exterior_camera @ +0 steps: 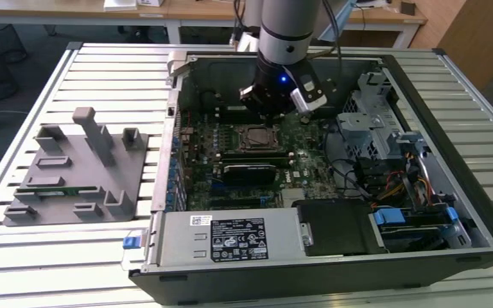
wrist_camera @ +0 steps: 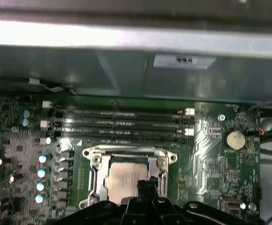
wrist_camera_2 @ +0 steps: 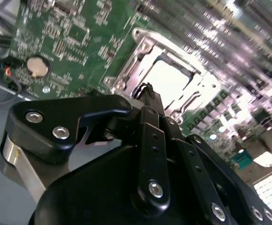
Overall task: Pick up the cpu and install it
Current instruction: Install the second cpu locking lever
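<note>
Your gripper (wrist_camera: pixel 147 183) hovers over the cpu (wrist_camera: pixel 126 180) in its socket (wrist_camera: pixel 94 159), centre frame (finger state: closed). A skewed chip could bend pins.

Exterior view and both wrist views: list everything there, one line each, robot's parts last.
Computer case: one, black, open, on the slatted table.
Motherboard: one, green, inside the case.
Cpu: one, silvery, seated in the metal socket frame.
Memory slots: several, dark, beside the socket.
Coin battery: one, silver, on the motherboard.
Power supply: one, grey, at the case's near edge.
Fixture: one, grey, at the exterior view's left.
End effector: one, black, just above the cpu.
</note>
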Controlling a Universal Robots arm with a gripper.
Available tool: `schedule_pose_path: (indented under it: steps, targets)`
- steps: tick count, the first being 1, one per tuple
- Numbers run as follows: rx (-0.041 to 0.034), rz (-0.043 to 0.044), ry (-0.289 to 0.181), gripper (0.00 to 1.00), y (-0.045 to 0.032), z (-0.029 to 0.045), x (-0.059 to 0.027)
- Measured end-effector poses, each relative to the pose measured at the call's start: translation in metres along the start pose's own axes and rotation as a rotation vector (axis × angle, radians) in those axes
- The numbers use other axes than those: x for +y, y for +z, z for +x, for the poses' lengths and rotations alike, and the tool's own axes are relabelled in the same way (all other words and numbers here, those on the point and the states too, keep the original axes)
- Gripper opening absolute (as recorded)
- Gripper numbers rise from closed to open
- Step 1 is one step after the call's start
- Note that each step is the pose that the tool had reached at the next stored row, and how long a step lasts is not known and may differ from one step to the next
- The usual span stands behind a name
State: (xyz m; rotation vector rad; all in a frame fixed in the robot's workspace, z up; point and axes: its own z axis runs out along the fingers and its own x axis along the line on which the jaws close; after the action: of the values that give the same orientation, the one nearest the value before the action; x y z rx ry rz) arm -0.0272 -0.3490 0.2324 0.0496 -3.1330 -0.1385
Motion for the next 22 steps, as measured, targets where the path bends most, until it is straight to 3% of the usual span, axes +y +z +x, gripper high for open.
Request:
schedule_pose_path:
  steps: [5,6,7,10,11,18,22]
  targets:
    - [0.0003,0.0,0.0,0.11,-0.0015,0.0006,-0.0175]
    - [0.0038,0.0,0.0,0.11,-0.0017,0.0006,-0.0194]
    - [0.0123,-0.0006,0.001,0.11,-0.0017,0.0005,-0.0199]
    - [0.0608,-0.002,0.006,0.11,-0.0018,-0.0005,-0.0203]
    - [0.0654,-0.0019,0.006,0.11,-0.0018,-0.0004,-0.0221]
    - [0.0654,-0.0021,0.006,0.11,-0.0018,0.0011,-0.0399]
    - [0.0653,-0.0023,0.006,0.11,-0.0004,0.0135,-0.0415]
